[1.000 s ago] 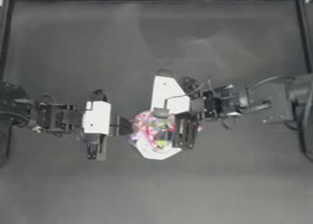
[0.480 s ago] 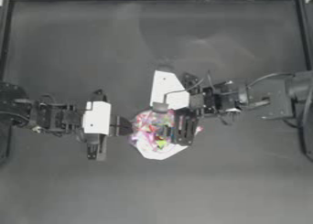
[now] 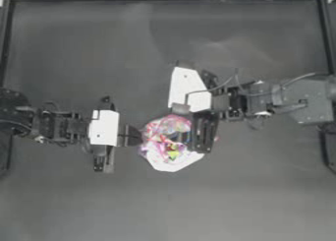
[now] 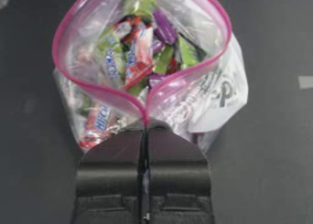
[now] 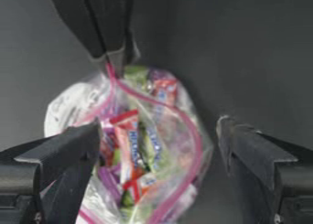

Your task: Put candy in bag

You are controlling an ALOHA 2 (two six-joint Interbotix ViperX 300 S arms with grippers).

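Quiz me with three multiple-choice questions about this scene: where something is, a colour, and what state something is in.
1. Where does the left gripper hold the bag?
A. at one end of its seal strip
B. at its bottom corner
C. it does not touch it

2. What colour is the strip around the bag's mouth?
A. blue
B. pink-red
C. black

3. How do the right gripper fingers stand?
A. pressed shut on a sweet
B. spread apart with nothing between them
C. clamped on the table edge

Answers:
1. A: in the left wrist view the shut fingers meet just where the two sides of the strip join.
2. B: both wrist views show a pink-red line looping around the open mouth.
3. B: in the right wrist view its two fingers stand wide apart over the open bag, holding nothing.
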